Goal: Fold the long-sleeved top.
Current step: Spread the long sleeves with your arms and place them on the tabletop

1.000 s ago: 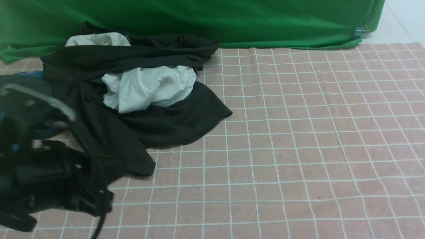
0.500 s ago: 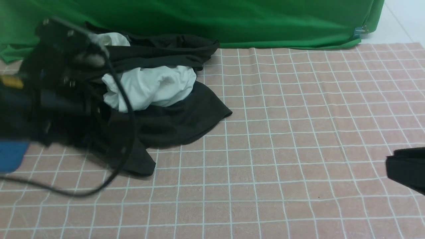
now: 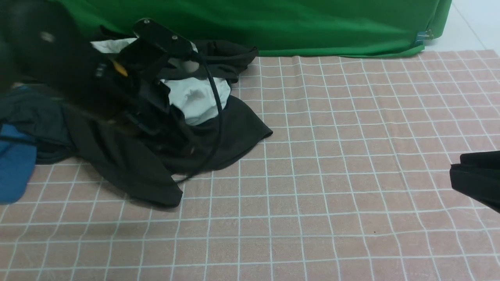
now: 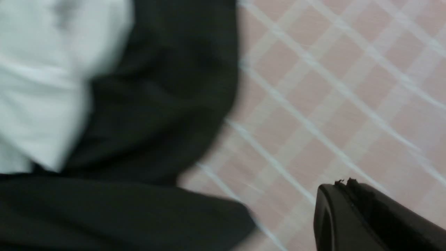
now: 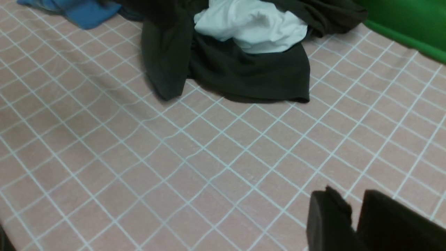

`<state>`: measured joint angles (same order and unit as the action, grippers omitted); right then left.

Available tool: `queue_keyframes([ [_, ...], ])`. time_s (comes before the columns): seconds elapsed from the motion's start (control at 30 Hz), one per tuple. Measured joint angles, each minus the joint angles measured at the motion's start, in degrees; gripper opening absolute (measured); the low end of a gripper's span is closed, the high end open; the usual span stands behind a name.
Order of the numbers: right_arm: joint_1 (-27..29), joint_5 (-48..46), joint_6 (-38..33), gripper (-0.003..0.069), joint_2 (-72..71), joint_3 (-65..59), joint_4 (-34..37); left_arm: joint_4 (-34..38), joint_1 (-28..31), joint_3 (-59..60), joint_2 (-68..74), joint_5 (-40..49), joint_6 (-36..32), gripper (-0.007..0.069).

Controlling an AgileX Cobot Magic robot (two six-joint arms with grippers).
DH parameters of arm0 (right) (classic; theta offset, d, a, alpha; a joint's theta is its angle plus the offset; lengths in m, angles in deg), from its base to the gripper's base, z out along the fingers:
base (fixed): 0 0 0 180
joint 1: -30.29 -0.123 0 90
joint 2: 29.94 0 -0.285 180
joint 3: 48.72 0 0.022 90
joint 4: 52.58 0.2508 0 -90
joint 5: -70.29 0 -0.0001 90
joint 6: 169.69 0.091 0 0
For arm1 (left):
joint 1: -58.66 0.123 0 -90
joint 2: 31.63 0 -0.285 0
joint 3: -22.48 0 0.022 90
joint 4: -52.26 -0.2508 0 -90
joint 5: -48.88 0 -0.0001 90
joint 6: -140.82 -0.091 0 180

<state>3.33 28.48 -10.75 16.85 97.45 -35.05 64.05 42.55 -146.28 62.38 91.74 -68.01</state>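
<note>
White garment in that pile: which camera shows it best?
The right wrist view: the white garment lies unobstructed and sharp. In the front view the left arm hides part; the left wrist view shows a blurred patch.

Three garments lie heaped at the far left: one black long-sleeved top (image 3: 234, 132), one white garment (image 3: 195, 99) and one dark grey garment with blue parts (image 3: 17, 171). Beneath them is one pink checked tablecloth (image 3: 332, 175), and behind it one green backdrop (image 3: 312, 23).
</note>
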Motion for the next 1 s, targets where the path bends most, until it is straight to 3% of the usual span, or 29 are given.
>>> queue_keyframes([
  [0.07, 0.0, 0.2, -1.1, 0.0174, 0.0, 0.0, 0.0, -0.3, 1.3, -0.5, 2.3, -3.5, 0.1, 0.0035],
  [0.23, 0.0, 1.3, -2.6, 0.0182, 0.0, 0.0, 0.0, -1.7, 7.1, -4.9, 13.3, -12.5, -0.7, 0.0171],
  [0.27, 0.0, 1.5, -2.7, 0.0183, 0.0, 0.0, 0.0, -2.3, 8.3, -6.7, 15.8, -12.4, -0.7, 0.0235],
  [0.3, 0.0, 1.5, -2.7, 0.0183, 0.0, 0.0, 0.0, -2.5, 8.4, -7.0, 16.1, -12.4, -0.7, 0.0244],
  [0.43, 0.0, 1.9, -2.7, 0.0185, 0.0, 0.1, 0.0, -4.3, 10.0, -11.1, 22.1, -13.6, -0.7, 0.0476],
  [0.53, 0.0, 1.9, -2.7, 0.0188, 0.0, 0.1, 0.0, -4.0, 10.0, -11.7, 25.1, -18.1, -0.7, 0.0589],
  [0.63, 0.0, 1.9, -2.7, 0.0188, 0.0, 0.1, 0.0, -3.2, 10.0, -11.8, 27.9, -22.1, -0.7, 0.0643],
  [0.8, 0.0, 1.9, -1.4, 0.0188, 0.0, 0.1, 0.0, -2.9, 10.0, -11.9, 31.2, -24.5, -0.7, 0.0605],
  [0.83, -0.1, 1.9, -0.5, 0.0188, 0.0, 0.1, 0.0, -2.8, 10.0, -11.9, 31.9, -25.0, -0.6, 0.0519],
  [0.87, -0.1, 1.9, -0.5, 0.0188, 0.0, 0.1, 0.0, -2.8, 10.0, -11.9, 31.9, -25.0, -0.6, 0.0507],
  [1.0, -0.1, 1.8, 0.8, 0.019, 0.0, 0.1, 0.0, -4.0, 10.0, -12.0, 32.1, -25.8, -1.4, 0.0155],
])
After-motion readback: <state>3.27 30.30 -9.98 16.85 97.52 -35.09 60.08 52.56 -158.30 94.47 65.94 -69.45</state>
